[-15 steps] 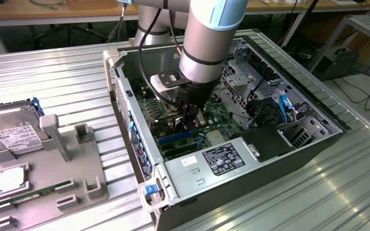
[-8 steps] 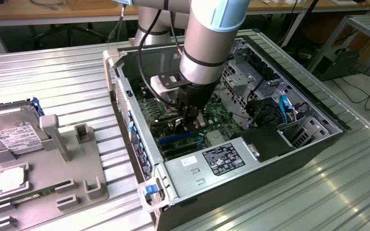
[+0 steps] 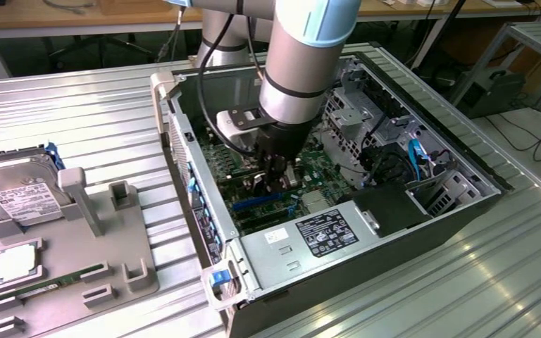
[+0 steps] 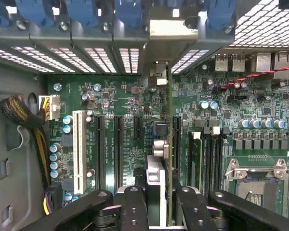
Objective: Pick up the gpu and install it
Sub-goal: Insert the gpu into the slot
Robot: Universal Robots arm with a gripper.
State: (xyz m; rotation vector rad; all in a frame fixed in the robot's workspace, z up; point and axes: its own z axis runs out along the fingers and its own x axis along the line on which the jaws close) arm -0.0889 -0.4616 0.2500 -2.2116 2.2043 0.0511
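Desk (image 3: 82, 105) of ribbed metal carrying an opened computer case (image 3: 458, 218), lying on its side with the motherboard (image 3: 322, 176) facing up. Grey robot arm (image 3: 299, 63) reaching down from the far edge into the middle of the case. To the exterior view's left of the case, a grey parts holder (image 3: 73, 282) with upright posts; on it a silver hard drive (image 3: 17, 193) with a white label at the far end, and a narrow green memory stick (image 3: 50, 287) lying flat near the front.

Inside the case, a power supply (image 3: 322, 236) with a white and black label along the near wall and a metal drive cage (image 3: 360, 113) at the exterior view's right. In the wrist view, the green board with a white slot (image 4: 78, 149), several black slots (image 4: 118, 149) beside it, an empty processor socket (image 4: 260, 185), and a bundle of yellow and black cables (image 4: 26, 120) at the board's edge.

Tool (image 4: 160, 204) with black fingers (image 4: 135, 211) closed narrowly on the gpu (image 4: 156, 178), which stands on edge between them, over the motherboard. Its silver end bracket (image 4: 171, 31) lies against the row of rear slot openings (image 4: 96, 60). Whether the card's edge is seated in its slot cannot be told.
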